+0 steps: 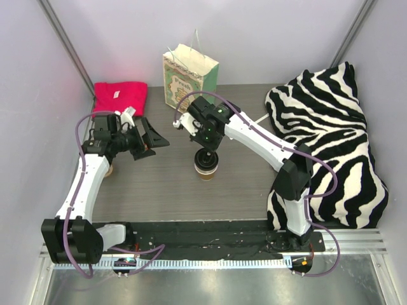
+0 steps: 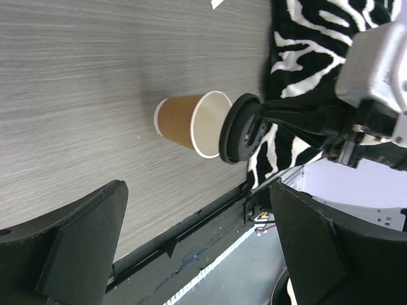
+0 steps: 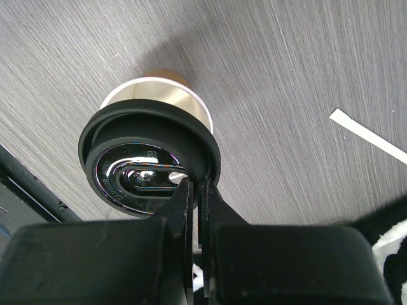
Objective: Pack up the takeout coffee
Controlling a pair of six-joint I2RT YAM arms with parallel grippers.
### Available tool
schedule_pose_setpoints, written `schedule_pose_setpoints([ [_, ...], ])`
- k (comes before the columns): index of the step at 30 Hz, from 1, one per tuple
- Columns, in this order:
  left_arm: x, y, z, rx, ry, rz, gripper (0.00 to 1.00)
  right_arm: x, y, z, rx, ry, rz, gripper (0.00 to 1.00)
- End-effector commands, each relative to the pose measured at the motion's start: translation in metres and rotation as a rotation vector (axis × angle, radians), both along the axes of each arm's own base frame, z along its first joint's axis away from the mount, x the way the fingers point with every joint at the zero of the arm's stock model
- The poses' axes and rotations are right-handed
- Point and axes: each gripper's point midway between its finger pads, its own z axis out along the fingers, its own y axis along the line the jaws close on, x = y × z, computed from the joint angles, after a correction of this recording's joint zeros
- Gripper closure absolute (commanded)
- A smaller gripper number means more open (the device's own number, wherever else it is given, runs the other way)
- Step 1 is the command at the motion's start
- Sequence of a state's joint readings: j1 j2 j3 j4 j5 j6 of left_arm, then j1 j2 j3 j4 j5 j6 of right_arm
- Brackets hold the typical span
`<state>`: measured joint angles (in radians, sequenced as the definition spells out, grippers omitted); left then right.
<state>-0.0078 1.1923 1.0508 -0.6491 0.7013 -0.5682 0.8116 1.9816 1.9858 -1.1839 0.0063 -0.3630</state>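
Observation:
The tan paper cup stands upright and open at the table's middle; its pale inside shows in the left wrist view and its rim in the right wrist view. My right gripper is shut on the edge of the round black lid and holds it just over the cup's mouth, a little off-centre; the lid also shows in the left wrist view. My left gripper is open and empty, left of the cup, its fingers wide apart.
The white-and-green paper bag stands at the back centre. A red cloth lies back left. A zebra-print blanket fills the right side. A small tan object sits under the left arm. A white paper strip lies on the table.

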Motion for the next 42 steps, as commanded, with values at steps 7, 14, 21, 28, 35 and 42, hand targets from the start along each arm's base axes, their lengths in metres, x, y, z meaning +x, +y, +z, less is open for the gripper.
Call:
schedule_pose_setpoints([
  [7,0.006,-0.015,0.018,-0.139,-0.078,-0.034,0.04,0.006,0.006,-0.001,-0.011,-0.019,-0.007,0.97],
  [14,0.004,-0.016,0.018,-0.142,-0.084,-0.038,0.04,0.007,0.012,-0.006,-0.011,-0.005,0.000,0.93],
  [21,0.002,-0.017,0.018,-0.148,-0.089,-0.048,0.04,0.008,0.013,-0.016,-0.028,0.013,0.004,0.92],
  [28,0.002,-0.017,0.014,-0.151,-0.078,-0.054,0.05,0.006,0.011,-0.014,-0.033,0.012,0.011,0.89],
  [35,0.003,-0.017,0.016,-0.155,-0.084,-0.052,0.06,0.004,0.010,-0.002,-0.007,-0.007,0.016,0.88],
  [42,0.004,-0.018,0.013,-0.160,-0.078,-0.050,0.06,-0.006,0.009,0.004,0.019,0.016,0.030,0.88],
])
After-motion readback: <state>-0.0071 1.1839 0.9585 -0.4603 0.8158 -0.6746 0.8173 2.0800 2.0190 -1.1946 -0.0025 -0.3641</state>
